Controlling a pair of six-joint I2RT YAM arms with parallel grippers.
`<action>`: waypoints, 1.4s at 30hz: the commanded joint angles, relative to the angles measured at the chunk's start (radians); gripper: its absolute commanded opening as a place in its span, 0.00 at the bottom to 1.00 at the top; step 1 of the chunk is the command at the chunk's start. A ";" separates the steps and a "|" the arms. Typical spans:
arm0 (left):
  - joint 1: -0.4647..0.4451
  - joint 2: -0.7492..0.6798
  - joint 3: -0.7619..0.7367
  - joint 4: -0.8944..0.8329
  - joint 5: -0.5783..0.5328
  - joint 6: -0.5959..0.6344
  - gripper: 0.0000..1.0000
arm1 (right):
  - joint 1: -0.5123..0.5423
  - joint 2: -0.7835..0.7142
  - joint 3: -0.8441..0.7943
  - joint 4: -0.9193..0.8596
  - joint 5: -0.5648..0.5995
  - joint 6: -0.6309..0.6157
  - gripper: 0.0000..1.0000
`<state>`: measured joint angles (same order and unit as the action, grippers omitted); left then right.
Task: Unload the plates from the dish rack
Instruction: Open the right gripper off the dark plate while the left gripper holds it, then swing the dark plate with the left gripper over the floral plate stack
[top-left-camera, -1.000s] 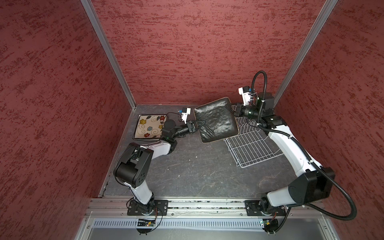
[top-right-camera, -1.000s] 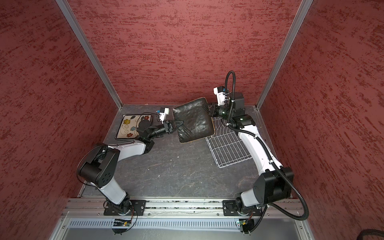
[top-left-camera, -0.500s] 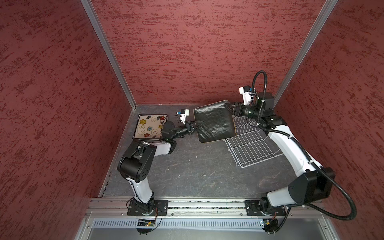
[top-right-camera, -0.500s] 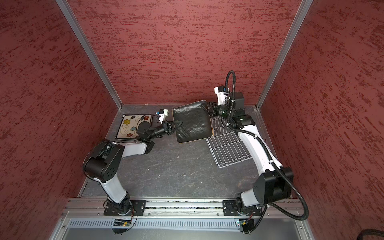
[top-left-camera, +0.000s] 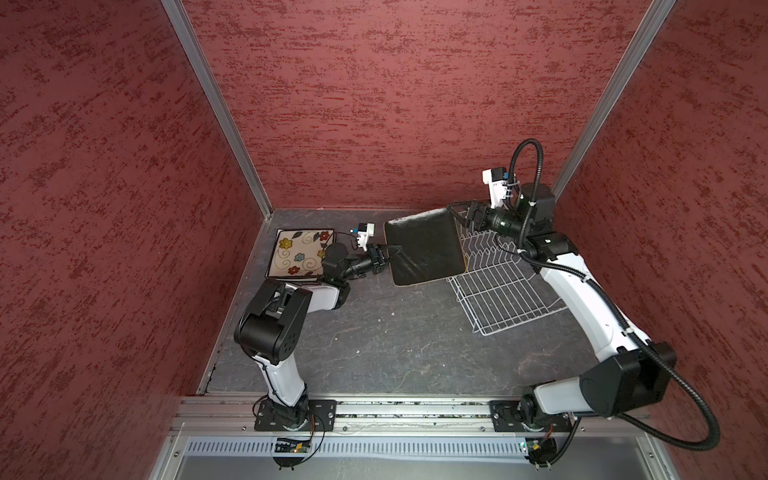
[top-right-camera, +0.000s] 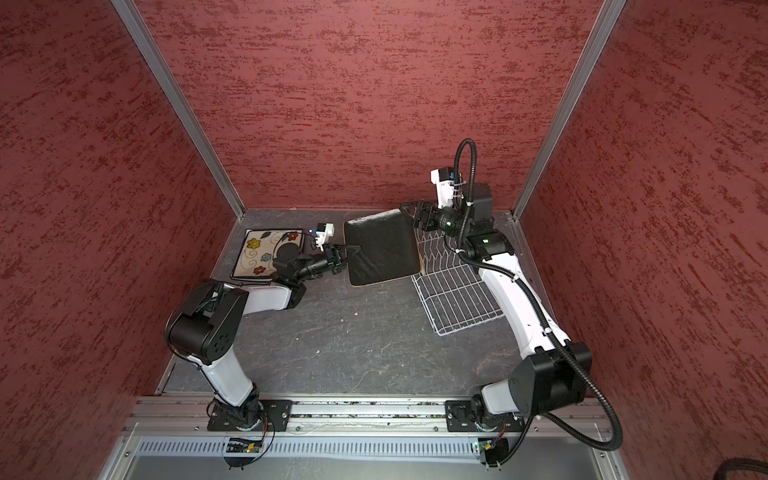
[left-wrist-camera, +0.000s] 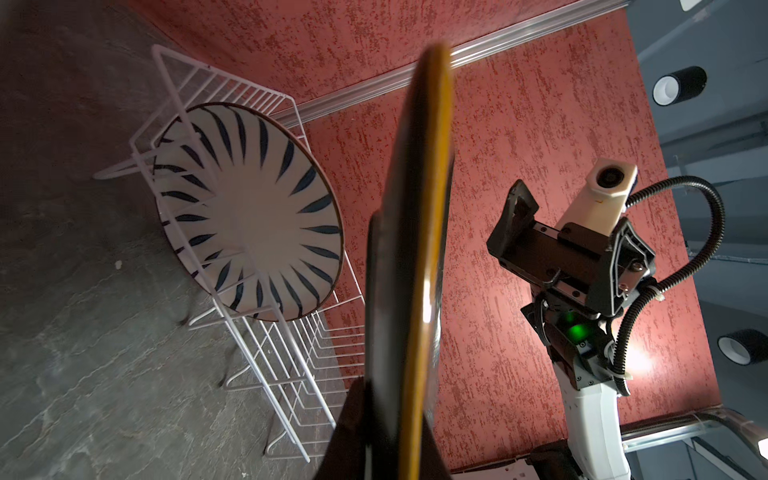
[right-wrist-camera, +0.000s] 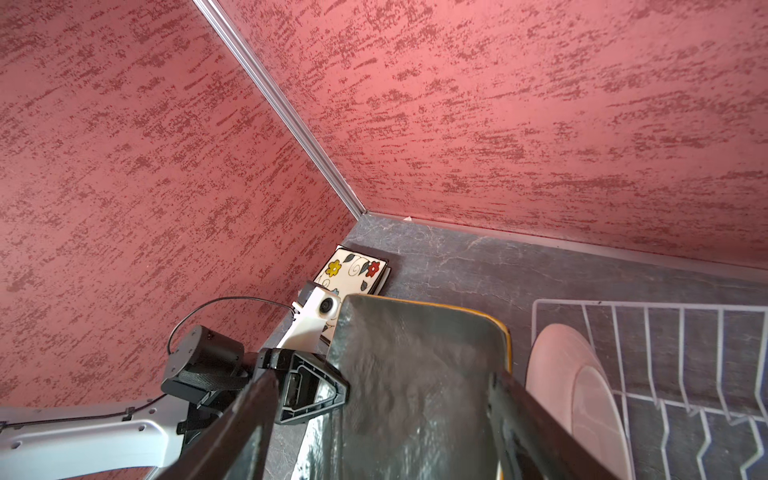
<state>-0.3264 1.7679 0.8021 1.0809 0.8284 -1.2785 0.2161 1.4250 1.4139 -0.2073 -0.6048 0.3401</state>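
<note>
The black plate (top-left-camera: 424, 249) is held off the table (top-left-camera: 395, 353), its broad face turned upward and slightly tilted; it is close to square, so no long axis can be made out, and in the left wrist view it is seen edge-on with a yellow rim. One edge is clamped between the closed jaws of the left gripper (top-left-camera: 395, 250). The opposite back corner lies between the jaws of the right gripper (top-left-camera: 457, 212), which are spread wide to either side of it; whether they touch it cannot be told. The left arm is bent sharply at the elbow, with its forearm laid low and its wrist pointed at the plate. The right arm is stretched towards the back wall, its wrist turned towards the plate. Below the right jaws stands the white wire rack (top-left-camera: 507, 299), its long axis running from there forward, with a striped round plate (left-wrist-camera: 249, 212) upright in it. To the left of the left jaws a flowered plate (top-left-camera: 293, 253) lies flat.
</note>
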 joint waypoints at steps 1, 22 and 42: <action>0.012 -0.075 0.024 0.116 -0.023 -0.007 0.00 | 0.000 -0.029 -0.017 0.030 0.022 -0.014 0.83; 0.155 -0.233 -0.068 0.006 -0.097 0.044 0.00 | -0.018 -0.066 -0.069 0.048 0.019 -0.018 0.84; 0.385 -0.567 -0.328 -0.284 -0.369 0.078 0.00 | -0.029 -0.086 -0.116 0.072 0.011 0.000 0.84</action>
<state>0.0364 1.2774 0.4664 0.7055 0.5190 -1.2125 0.1925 1.3647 1.3094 -0.1753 -0.5983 0.3367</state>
